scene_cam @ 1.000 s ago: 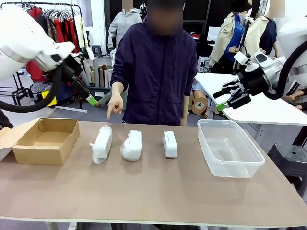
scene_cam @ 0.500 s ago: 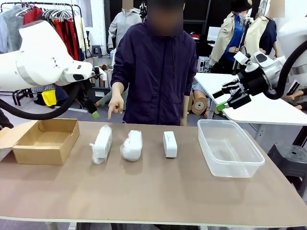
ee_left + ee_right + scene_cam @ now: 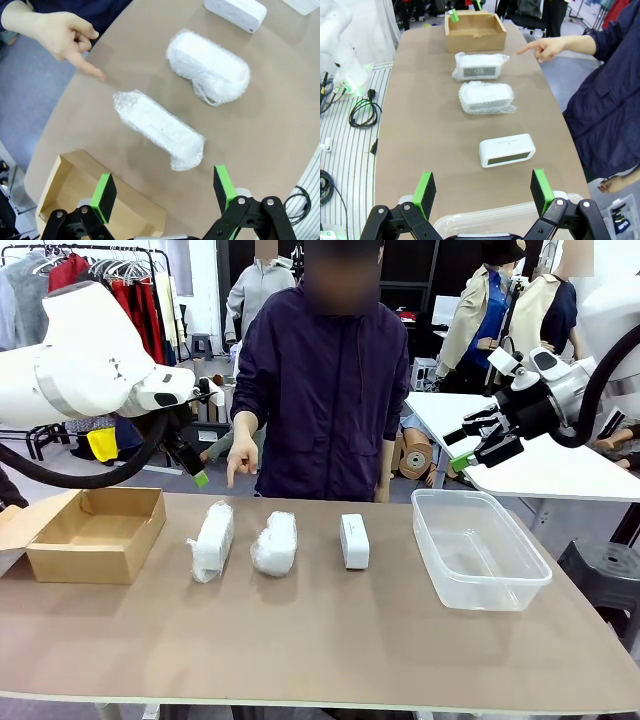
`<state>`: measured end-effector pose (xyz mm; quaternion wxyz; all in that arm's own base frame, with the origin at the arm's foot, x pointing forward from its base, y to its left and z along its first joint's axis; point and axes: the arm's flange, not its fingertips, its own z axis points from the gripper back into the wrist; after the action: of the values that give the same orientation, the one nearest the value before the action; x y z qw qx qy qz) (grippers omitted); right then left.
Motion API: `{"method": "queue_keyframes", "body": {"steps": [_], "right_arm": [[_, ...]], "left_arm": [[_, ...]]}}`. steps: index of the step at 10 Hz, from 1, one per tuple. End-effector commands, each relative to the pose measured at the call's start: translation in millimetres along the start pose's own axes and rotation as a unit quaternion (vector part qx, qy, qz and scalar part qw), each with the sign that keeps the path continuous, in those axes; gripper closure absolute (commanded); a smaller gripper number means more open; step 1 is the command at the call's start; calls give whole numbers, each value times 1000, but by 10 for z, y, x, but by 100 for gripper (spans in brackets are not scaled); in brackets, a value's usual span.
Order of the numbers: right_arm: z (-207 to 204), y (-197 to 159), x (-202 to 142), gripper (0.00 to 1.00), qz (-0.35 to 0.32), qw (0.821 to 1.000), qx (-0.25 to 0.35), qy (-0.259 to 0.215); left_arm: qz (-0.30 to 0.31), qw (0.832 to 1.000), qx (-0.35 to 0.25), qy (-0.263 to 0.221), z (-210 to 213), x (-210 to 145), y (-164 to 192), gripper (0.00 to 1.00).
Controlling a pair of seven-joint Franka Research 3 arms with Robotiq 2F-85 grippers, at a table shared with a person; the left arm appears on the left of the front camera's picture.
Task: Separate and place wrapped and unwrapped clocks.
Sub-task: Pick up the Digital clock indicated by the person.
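The front view looks across the tabletop (image 3: 300, 640) from the robot's side, facing the person (image 3: 325, 390) beyond. The left wrist view looks steeply down, close above the cardboard box (image 3: 70, 190) end. The right wrist view looks lengthwise from over the clear plastic tub (image 3: 485, 217). All share the bubble-wrapped clocks (image 3: 211, 540) and bare white clock (image 3: 354, 540).
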<state>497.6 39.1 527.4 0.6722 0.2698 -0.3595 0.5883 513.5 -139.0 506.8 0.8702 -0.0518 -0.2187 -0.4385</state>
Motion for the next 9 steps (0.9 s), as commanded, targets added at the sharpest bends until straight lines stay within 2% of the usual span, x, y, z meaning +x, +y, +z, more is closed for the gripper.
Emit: {"method": "queue_keyframes", "body": {"steps": [1,2,3,4,5,6,7,9], "right_arm": [[13,11,21,0,4,1000,1,-3],[13,11,21,0,4,1000,1,-3],[13,11,21,0,4,1000,1,-3],[13,11,21,0,4,1000,1,-3],[13,11,21,0,4,1000,1,-3],[13,11,21,0,4,1000,1,-3],[13,11,21,0,4,1000,1,-3],[13,11,21,0,4,1000,1,-3]], "left_arm": [[90,994,34,47,-118,80,-41,0],[160,982,69,75,-192,186,-80,0],[205,971,78,94,-259,269,-97,0],[269,954,92,95,-396,364,-156,0],[300,945,89,94,-520,387,-128,0],[348,929,84,92,-641,408,-112,0],[379,918,77,90,-734,408,-95,0],[385,915,76,94,-916,395,-31,0]]}}
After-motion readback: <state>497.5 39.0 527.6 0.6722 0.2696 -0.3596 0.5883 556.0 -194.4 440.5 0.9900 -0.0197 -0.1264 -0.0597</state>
